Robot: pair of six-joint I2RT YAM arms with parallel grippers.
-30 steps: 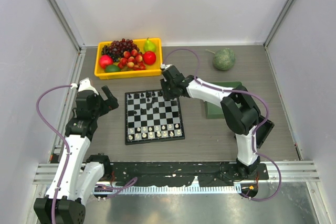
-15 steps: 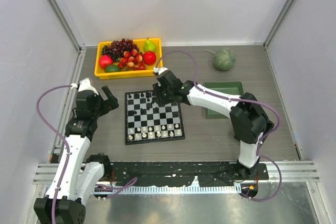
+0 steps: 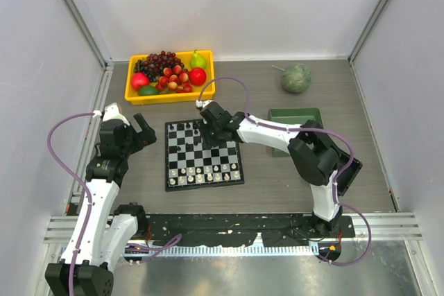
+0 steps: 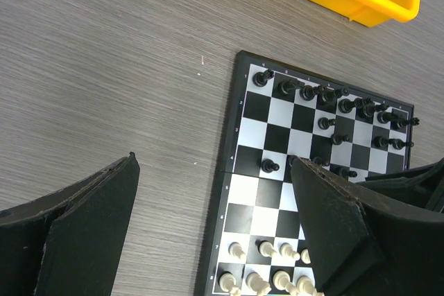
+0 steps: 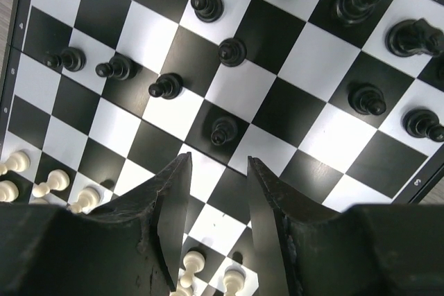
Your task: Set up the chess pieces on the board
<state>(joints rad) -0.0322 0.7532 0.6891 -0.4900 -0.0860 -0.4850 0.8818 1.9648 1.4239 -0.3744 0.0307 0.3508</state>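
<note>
Right gripper (image 5: 217, 164) is low over the board (image 5: 305, 53), fingers (image 5: 166, 220) only a narrow gap apart, nothing between them. A black pawn (image 5: 223, 129) stands just ahead of that gap, with more black pieces (image 3: 184, 129) scattered over the far half. From above, this arm reaches across from the right and its gripper is over the far middle squares.

White pieces (image 3: 205, 173) are lined up in the two near rows, and the wrist camera shows a few white pawns (image 5: 55, 181) at its lower left.

Left gripper (image 4: 215, 164) is spread wide and empty, hovering over bare tabletop (image 3: 270, 178) just left of the board, clear of it.

The surface is grey wood-grain. A yellow bin (image 3: 166, 97) of fruit sits beyond the board, a green tray (image 3: 305, 114) is to the right, partly under the right arm, and a mottled green ball (image 3: 296, 78) lies in the far right corner. White walls (image 3: 243, 5) with metal corner posts close in the cell.
</note>
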